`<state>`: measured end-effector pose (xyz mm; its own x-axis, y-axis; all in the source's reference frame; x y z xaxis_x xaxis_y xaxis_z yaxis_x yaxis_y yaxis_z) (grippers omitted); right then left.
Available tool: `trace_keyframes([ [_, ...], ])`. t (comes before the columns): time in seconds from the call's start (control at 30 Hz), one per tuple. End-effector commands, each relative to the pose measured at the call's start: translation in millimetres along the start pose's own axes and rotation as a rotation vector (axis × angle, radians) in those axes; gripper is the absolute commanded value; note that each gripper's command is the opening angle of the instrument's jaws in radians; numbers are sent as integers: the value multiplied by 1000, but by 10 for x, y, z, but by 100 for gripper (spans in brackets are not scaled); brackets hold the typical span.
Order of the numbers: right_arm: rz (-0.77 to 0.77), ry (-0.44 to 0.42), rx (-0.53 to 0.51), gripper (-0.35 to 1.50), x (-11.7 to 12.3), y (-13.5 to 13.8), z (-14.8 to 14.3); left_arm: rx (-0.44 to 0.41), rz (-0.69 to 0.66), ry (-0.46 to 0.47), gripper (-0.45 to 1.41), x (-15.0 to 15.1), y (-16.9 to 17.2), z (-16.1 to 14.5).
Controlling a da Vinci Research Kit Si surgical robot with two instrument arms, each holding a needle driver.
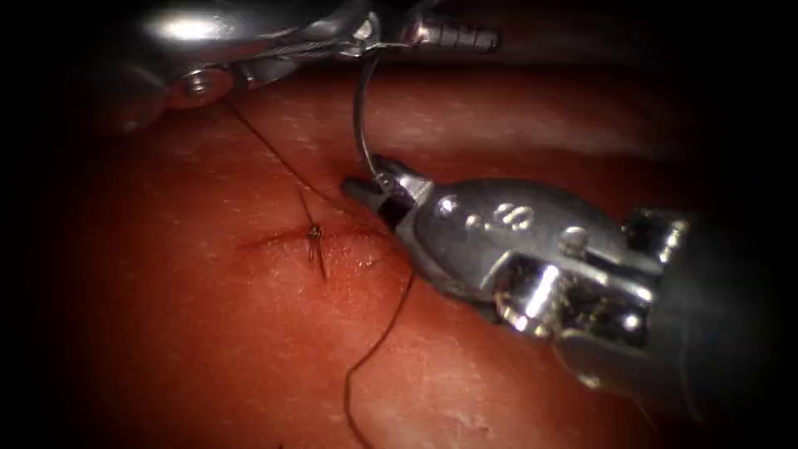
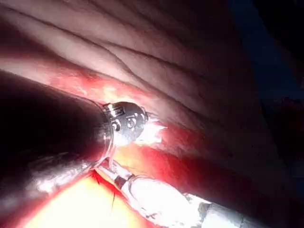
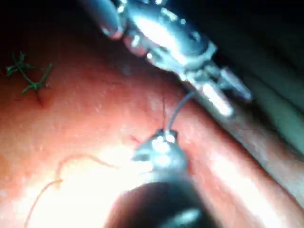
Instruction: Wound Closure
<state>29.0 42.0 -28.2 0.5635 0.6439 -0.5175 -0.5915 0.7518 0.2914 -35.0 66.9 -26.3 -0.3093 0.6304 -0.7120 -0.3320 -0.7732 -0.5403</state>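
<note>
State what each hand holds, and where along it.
Both hold the needle, clear of the tissue: right hand at one end, left hand at the other.

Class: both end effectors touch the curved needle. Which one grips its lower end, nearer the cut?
The right end effector: it clamps the needle's lower end; the left end effector holds the upper end.

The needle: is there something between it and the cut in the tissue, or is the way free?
The right tool's jaws and the thread stand between them. The needle is up off the tissue, held at both ends: the left tool grips its upper end, the right tool its lower end. Below and to the left lies the cut, crossed only by the thread.
</note>
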Motion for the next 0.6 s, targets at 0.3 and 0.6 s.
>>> trace_keyframes([
  [0.3,-445,-89,-70,-35,-20,34,-28,-295,-136,-141,72,16,-7,-107],
  [0.6,-1080,-224,-233,-35,-5,70,-43,-268,-339,-379,64,32,-5,-98],
])
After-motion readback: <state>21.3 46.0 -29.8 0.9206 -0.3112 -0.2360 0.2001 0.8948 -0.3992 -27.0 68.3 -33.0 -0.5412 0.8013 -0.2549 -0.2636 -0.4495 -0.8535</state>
